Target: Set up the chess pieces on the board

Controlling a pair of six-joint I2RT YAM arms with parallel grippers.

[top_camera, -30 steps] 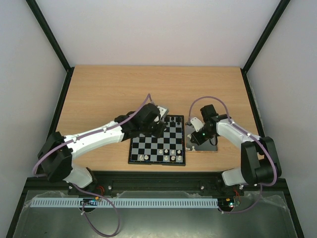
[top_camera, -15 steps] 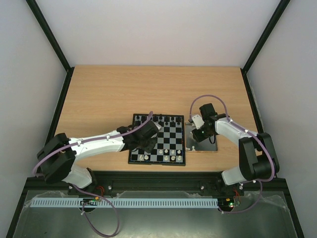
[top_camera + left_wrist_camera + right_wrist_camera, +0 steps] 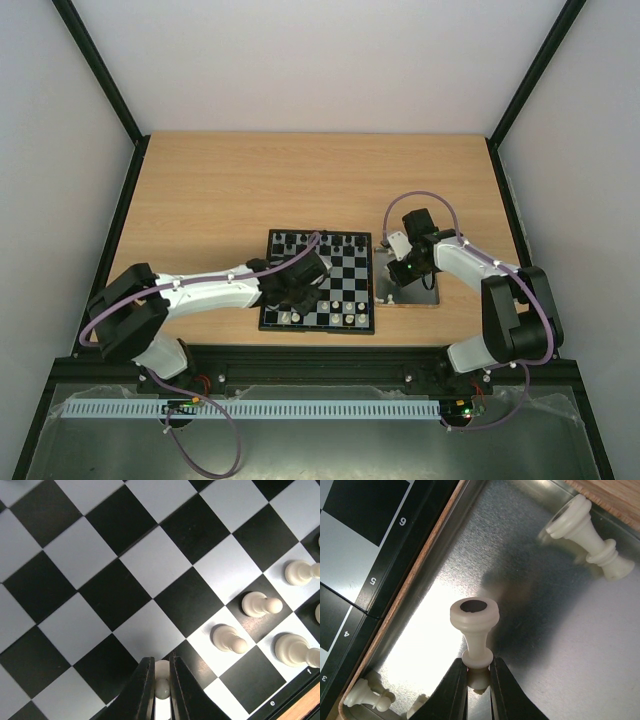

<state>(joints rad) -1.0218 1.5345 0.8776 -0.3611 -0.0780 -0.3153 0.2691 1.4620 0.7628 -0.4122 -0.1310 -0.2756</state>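
Observation:
The board (image 3: pixel 335 275) lies at the table's near middle, with black figures along its far row and several cream-white chess pieces (image 3: pixel 349 319) in its near rows. My left gripper (image 3: pixel 308 291) is low over the board's near left part, shut on a cream-white pawn (image 3: pixel 161 687) over a square of the board (image 3: pixel 150 565). Several white pieces (image 3: pixel 257 604) stand to its right. My right gripper (image 3: pixel 397 268) is over the metal tray (image 3: pixel 420 288), shut on the head of a cream-white piece (image 3: pixel 474 625) whose base points at the camera.
More cream-white pieces lie in the tray (image 3: pixel 530 645): one at its far corner (image 3: pixel 585 535), others at the near corner (image 3: pixel 367 696). The board's numbered border (image 3: pixel 380 575) runs along the tray's left side. Black frame posts and white walls enclose the table.
My left arm has drawn back from the board's far middle toward its near left part, gripper low over the squares. My right gripper shifted slightly over the tray.

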